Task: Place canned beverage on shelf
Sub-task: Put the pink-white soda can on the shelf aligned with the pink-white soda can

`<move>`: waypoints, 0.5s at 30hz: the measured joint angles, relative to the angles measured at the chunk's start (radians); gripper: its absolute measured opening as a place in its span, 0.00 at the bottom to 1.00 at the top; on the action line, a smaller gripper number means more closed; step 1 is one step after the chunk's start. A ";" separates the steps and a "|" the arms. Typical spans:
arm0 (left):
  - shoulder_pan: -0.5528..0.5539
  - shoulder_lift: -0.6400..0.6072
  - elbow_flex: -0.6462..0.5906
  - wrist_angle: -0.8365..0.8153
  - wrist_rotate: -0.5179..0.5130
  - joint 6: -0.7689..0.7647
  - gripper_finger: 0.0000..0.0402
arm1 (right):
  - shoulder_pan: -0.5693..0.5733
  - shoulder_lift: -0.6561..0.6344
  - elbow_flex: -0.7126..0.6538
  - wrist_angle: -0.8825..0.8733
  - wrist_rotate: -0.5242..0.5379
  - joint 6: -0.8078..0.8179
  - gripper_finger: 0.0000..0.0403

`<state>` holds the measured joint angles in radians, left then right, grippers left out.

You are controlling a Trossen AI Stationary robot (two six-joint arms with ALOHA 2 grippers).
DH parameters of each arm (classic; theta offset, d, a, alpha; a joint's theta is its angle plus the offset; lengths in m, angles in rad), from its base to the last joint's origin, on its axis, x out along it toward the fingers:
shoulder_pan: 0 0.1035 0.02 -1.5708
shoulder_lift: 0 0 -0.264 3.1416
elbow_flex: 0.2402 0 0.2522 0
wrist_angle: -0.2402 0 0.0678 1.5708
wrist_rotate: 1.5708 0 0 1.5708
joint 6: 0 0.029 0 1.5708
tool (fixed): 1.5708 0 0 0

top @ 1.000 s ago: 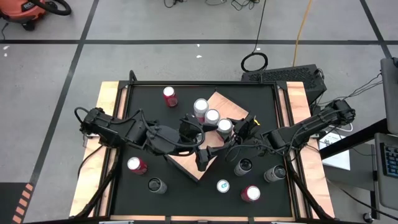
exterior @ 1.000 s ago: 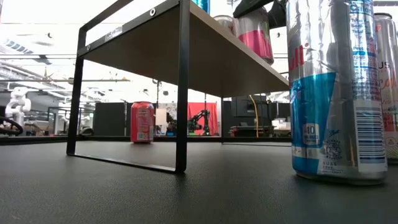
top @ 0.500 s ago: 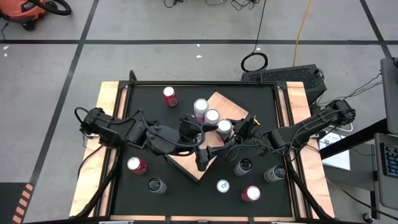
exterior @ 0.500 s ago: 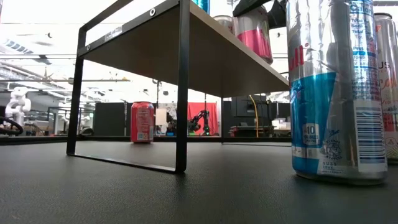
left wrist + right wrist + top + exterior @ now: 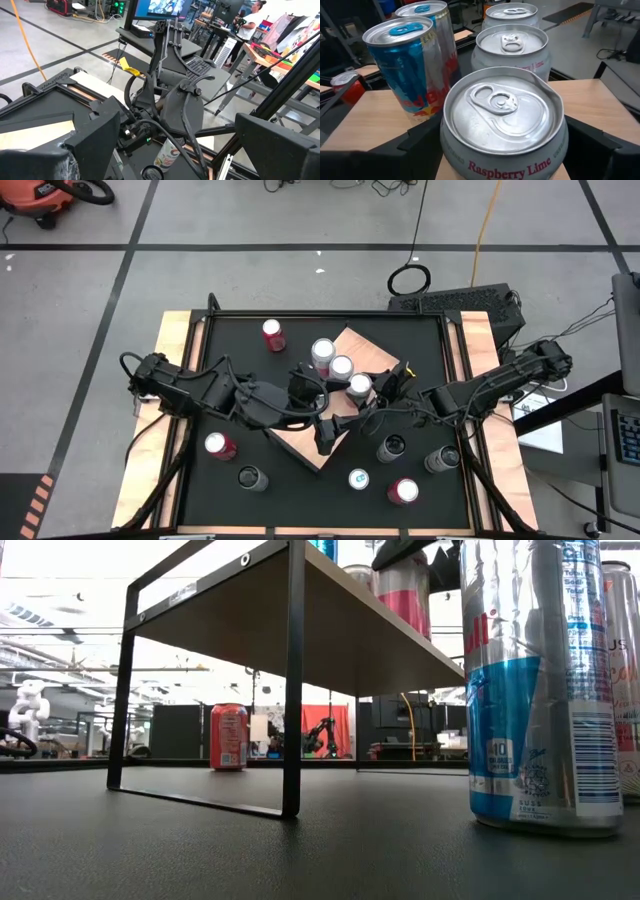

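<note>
Between my right pincer's two fingers [image 5: 420, 142], the Raspberry Lime can [image 5: 502, 117] is standing upright on the shelf [image 5: 365, 120]. A second ago the fingers were set closer around it; now they are spreading, so I am releasing the can, though I cannot tell whether the pads are clear of its wall yet. Judged from that, the placement itself is done, and a straight withdrawal is what remains.

Beyond it at 12 o'clock, two more silver cans are standing in a row, and at 10 o'clock a blue and silver can [image 5: 415, 62] is standing just beside.

From above, my right pincer [image 5: 385, 392] is sitting at the shelf's 3 o'clock corner. My left pincer [image 5: 325, 433] is waiting, fully spread and holding nothing, over the shelf's 6 o'clock corner.
</note>
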<state>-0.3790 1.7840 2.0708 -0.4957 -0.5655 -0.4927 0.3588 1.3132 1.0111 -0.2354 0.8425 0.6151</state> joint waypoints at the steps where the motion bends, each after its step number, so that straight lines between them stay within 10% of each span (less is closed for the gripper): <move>1: 0.000 0.000 0.000 0.000 0.000 0.000 0.97 | 0.000 0.000 0.000 0.000 -0.002 0.001 0.79; 15: -0.001 0.000 0.000 -0.001 0.000 0.000 0.97 | -0.004 -0.013 0.000 -0.003 -0.009 -0.035 0.79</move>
<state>-0.3801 1.7840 2.0708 -0.4965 -0.5655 -0.4927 0.3550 1.2999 1.0107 -0.2382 0.8337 0.5796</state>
